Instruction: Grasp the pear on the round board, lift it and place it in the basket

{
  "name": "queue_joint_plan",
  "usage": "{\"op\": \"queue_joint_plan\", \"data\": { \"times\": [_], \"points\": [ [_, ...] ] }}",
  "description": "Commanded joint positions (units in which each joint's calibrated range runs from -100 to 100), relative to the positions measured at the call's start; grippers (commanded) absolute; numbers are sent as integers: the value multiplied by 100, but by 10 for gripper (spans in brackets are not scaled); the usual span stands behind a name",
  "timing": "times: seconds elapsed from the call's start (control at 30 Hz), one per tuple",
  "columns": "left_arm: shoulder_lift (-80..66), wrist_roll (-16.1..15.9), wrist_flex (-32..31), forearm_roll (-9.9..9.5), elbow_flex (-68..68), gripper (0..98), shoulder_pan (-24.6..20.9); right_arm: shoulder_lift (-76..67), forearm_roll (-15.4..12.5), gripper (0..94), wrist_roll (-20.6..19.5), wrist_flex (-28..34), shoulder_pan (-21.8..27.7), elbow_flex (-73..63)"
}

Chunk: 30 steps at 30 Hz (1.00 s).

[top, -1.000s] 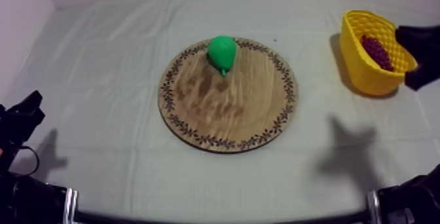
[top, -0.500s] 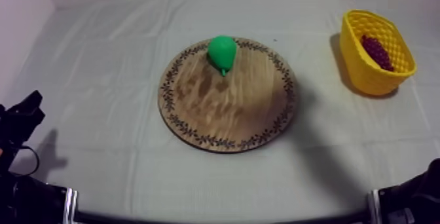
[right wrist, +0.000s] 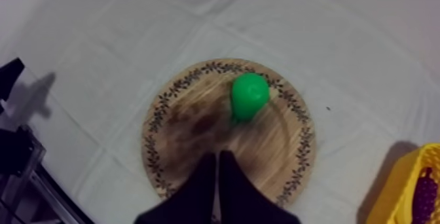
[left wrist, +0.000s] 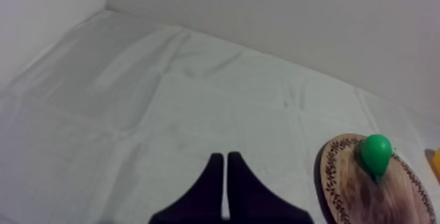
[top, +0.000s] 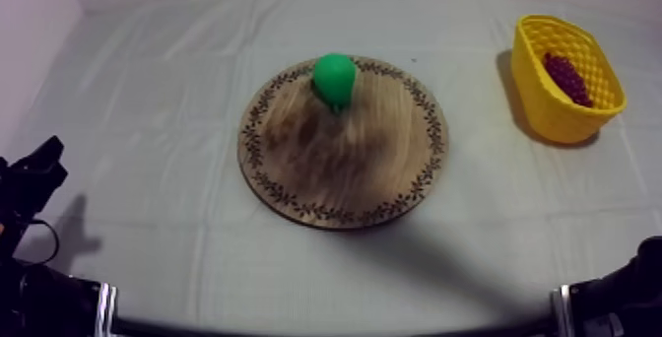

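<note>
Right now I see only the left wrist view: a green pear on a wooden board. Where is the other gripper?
Observer: The right gripper hangs over the wooden board, short of the pear, its fingers shut on nothing.
Operator: Where does the pear have to go?
Observer: The yellow basket stands on the cloth at the table's right side, apart from the board.
Operator: Is anything in it?
Observer: Yes, a bunch of grapes lies inside.
</note>
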Motion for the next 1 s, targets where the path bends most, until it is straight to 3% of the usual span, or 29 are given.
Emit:
{"op": "queue_joint_plan", "data": {
  "times": [0.0,0.37,0.97],
  "points": [
    [0,1,-1,0,0,1,0,360,110,3,-249,97,-24,-370],
    [0,1,-1,0,0,1,0,1546,572,4,-998,870,-122,-1591],
    [0,1,-1,0,0,1,0,2433,870,6,-1369,1220,-181,-2177]
  ]
}}
